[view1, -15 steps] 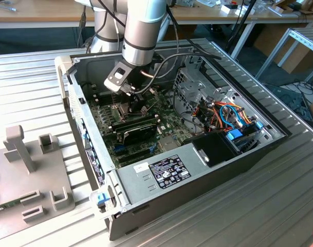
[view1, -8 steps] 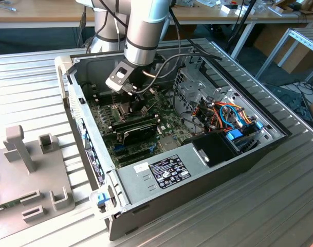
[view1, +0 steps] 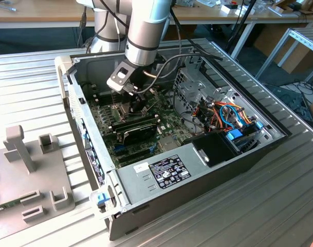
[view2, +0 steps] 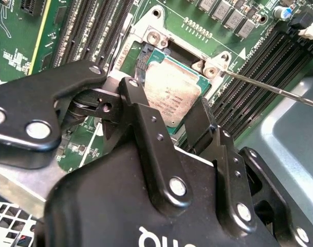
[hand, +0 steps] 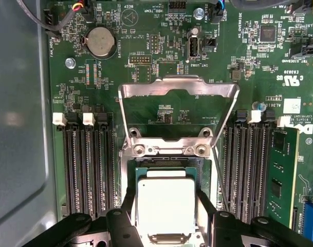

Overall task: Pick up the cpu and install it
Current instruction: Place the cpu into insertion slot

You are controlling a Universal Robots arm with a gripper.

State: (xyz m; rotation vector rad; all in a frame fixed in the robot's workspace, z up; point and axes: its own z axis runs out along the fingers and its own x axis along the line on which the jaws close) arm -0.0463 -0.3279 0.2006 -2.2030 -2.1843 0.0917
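Tool (view2: pixel 167 99) was narrow, pinching the cpu (hand: pixel 165 205) by two sides, cpu sat low in the socket (hand: pixel 166 162) on the board (hand: pixel 279 51), looked about placed; frame (hand: pixel 178 86) was still up, so install looked unfinished.

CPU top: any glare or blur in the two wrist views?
First wrist view: the cpu top is bright and washed pale, with crisp edges. Second wrist view: it looks duller and warmer, with no hot spot, slightly soft.
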